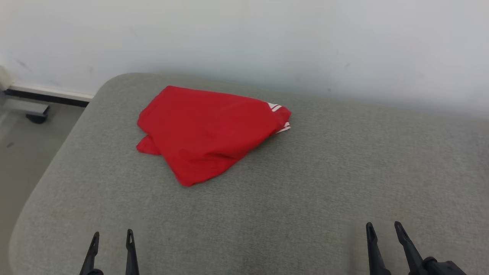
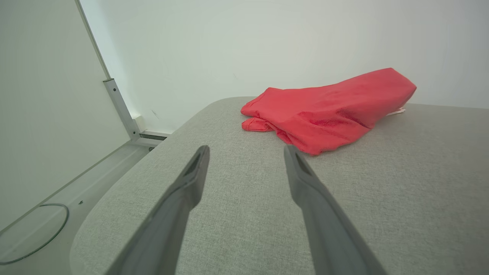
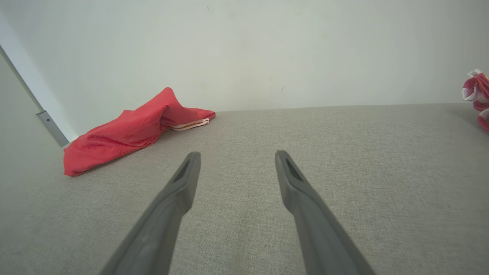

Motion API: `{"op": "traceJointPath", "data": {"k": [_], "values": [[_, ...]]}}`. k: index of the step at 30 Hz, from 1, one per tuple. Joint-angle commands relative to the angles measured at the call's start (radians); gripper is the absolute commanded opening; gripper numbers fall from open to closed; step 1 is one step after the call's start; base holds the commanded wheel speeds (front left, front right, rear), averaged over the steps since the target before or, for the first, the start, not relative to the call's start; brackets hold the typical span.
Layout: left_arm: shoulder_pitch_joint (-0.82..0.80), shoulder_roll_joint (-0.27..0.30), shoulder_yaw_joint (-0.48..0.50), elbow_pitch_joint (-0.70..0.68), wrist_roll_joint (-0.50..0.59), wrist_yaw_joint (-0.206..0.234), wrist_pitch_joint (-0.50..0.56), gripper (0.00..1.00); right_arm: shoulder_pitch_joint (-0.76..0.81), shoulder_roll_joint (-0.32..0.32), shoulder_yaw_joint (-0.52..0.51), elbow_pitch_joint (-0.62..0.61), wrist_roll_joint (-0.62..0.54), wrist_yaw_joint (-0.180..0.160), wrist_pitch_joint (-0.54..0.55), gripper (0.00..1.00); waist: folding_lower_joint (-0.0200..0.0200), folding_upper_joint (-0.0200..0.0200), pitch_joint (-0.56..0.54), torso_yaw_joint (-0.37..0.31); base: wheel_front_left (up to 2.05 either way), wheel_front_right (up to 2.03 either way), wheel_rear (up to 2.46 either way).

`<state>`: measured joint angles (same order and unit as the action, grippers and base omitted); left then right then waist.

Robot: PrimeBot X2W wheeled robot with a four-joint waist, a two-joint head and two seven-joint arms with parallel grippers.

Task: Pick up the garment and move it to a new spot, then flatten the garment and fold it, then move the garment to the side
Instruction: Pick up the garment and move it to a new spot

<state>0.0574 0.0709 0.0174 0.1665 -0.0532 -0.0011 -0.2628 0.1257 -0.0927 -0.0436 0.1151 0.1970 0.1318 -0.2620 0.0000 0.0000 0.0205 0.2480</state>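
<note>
The grey upholstered surface [image 1: 305, 183] takes up most of the head view, with its rounded corner at the far left and a pale wall [image 1: 267, 38] behind it.

The garment [image 1: 208, 131], red, lies on the far left part of that surface, near the back edge and the corner. It is a compact, layered bundle, roughly triangular, not spread flat. One corner points toward the robot, and a smaller flap sticks out on its left side. The white striped trim [image 1: 279, 109] shows at its right end.

The left gripper [image 1: 112, 233] sits low at the near edge, fingers spread and nothing between them. It is well apart from the garment, which lies ahead of it and to its right. The right gripper [image 1: 383, 224] is likewise spread and empty, over bare fabric and farther from the garment.

A second red-and-white cloth [image 3: 477, 95] sits at the far right edge of the right wrist view; its part in the task cannot be told.

Judgement: no grasp is in hand. The bundle is untidy enough to suggest the pick-up step has not begun, though a finished fold set aside cannot be ruled out.

If the task is starting, the next move calls for the left gripper to reach forward and right, pinch the near corner or an upper layer, and lift it clear toward open surface at centre. The loose layers may come apart on lifting.
</note>
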Motion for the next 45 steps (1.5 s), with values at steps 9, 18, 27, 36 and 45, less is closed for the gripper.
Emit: {"op": "traceJointPath", "data": {"k": [9, 18, 27, 36, 45], "values": [[0.018, -0.004, 0.011, -0.001, -0.008, -0.003, -0.003, 1.00, 0.009, -0.009, 0.015, 0.005, -0.004, -0.003, -0.004, 1.00, 0.0000, 0.0000, -0.009, 0.212, 0.00, 0.00, 0.00], [0.029, -0.004, 0.023, -0.003, -0.008, -0.006, -0.003, 1.00, 0.010, -0.001, 0.027, 0.014, -0.006, -0.003, -0.004, 1.00, 0.0000, 0.0000, -0.018, 0.237, 0.00, 0.00, 0.00], [0.000, -0.007, 0.031, -0.005, -0.014, -0.008, -0.003, 1.00, -0.002, -0.005, 0.034, 0.010, -0.004, -0.003, -0.004, 1.00, 0.0000, 0.0000, -0.007, 0.212, 0.00, 0.00, 0.00], [-0.099, -0.008, 0.028, -0.008, -0.032, -0.016, -0.003, 1.00, -0.032, -0.016, 0.031, -0.013, -0.008, -0.003, -0.004, 1.00, 0.0000, 0.0000, 0.046, 0.146, 0.00, 0.00, 0.00], [-0.373, 0.031, 0.041, 0.039, -0.034, -0.051, -0.003, 1.00, -0.091, -0.045, 0.027, -0.051, -0.012, -0.003, -0.002, 1.00, 0.0000, 0.0000, 0.178, 0.016, 0.00, 0.00, 0.00]]}}
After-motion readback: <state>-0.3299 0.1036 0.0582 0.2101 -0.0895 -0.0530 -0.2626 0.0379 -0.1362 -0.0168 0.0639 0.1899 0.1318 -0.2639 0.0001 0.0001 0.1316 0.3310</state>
